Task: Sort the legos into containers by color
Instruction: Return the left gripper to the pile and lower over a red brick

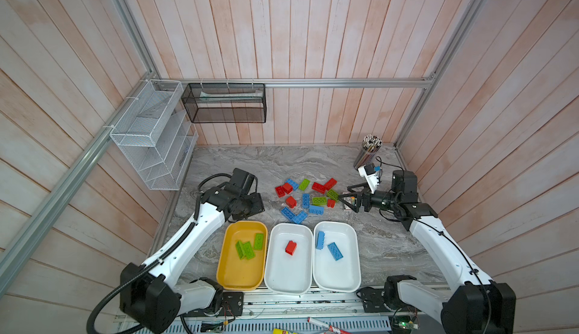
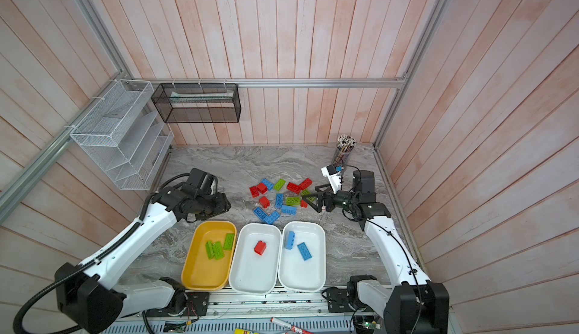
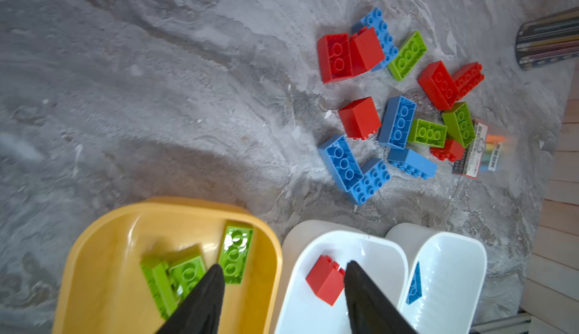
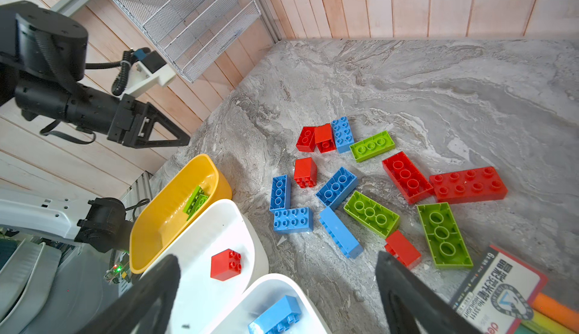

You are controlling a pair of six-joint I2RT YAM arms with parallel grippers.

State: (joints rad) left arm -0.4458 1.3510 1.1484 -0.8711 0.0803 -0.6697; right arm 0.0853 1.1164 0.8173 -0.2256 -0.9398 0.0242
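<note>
Hovering near the yellow tray (image 1: pixel 238 273), left fingers (image 3: pixel 203 301) parted, empty; right fingers (image 4: pixel 404 288) spread wide, empty, beside loose legos (image 1: pixel 305 200).

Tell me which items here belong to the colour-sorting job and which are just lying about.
Job:
- loose legos
- yellow tray holding green bricks
- middle white tray holding a red brick
- right white tray holding blue bricks

Lying about:
- white wire basket
- black mesh basket
- pencil cup
- striped pack with a white label
</note>
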